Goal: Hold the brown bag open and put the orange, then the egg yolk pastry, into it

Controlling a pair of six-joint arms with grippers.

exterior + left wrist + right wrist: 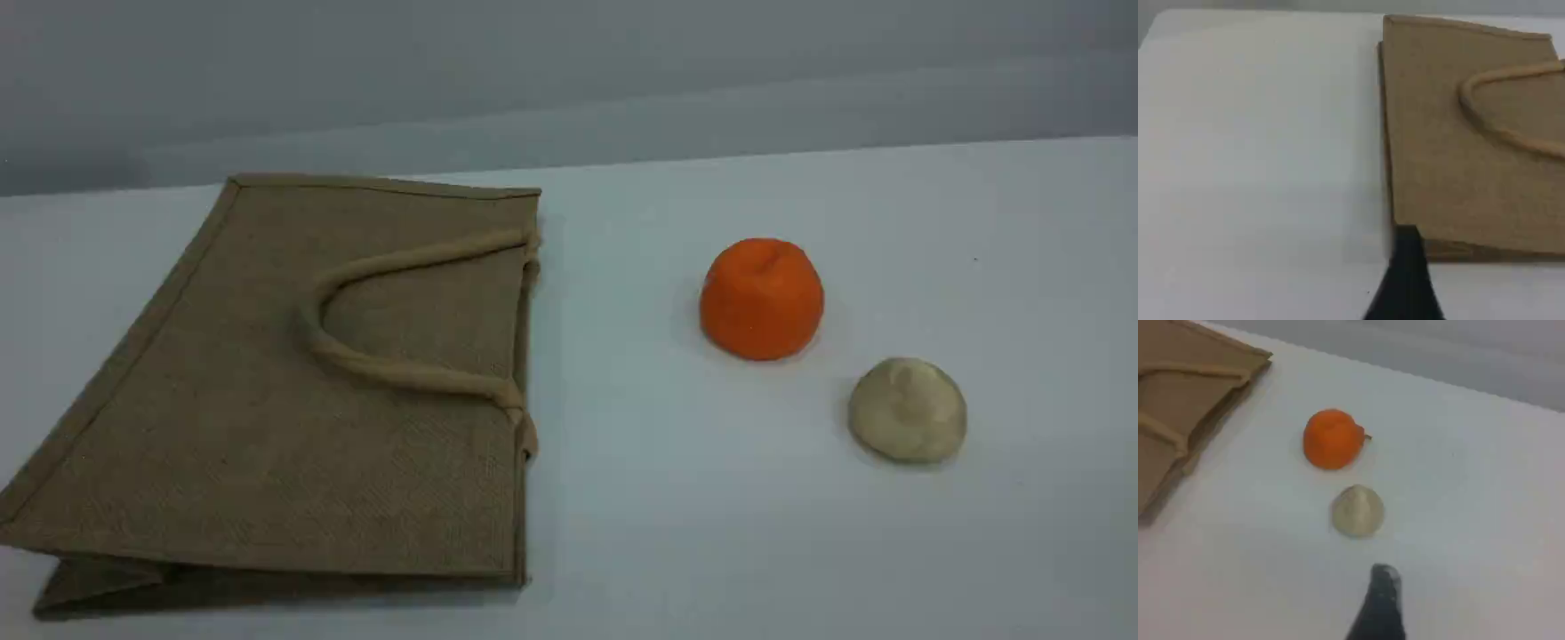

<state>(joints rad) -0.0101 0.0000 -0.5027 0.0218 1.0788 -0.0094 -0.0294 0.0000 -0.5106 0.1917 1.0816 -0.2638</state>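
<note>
With left gripper [1405,283] and right gripper [1379,607] both wide and unloaded, I first raise the upper handle [400,260] of the brown bag [267,444], flat on the worktop's [640,516] left side.

The tabletop [676,498] carries one brown bag [267,400] at its left edge, one orange [761,299] and one egg yolk pastry [907,410].

A white matte surface [676,533] fills the lower part of the scene view. The light on it is soft and even, and shadows are faint. Behind its far edge rises a smooth pale grey wall [622,53], crossed by a slightly lighter band [800,116].
</note>
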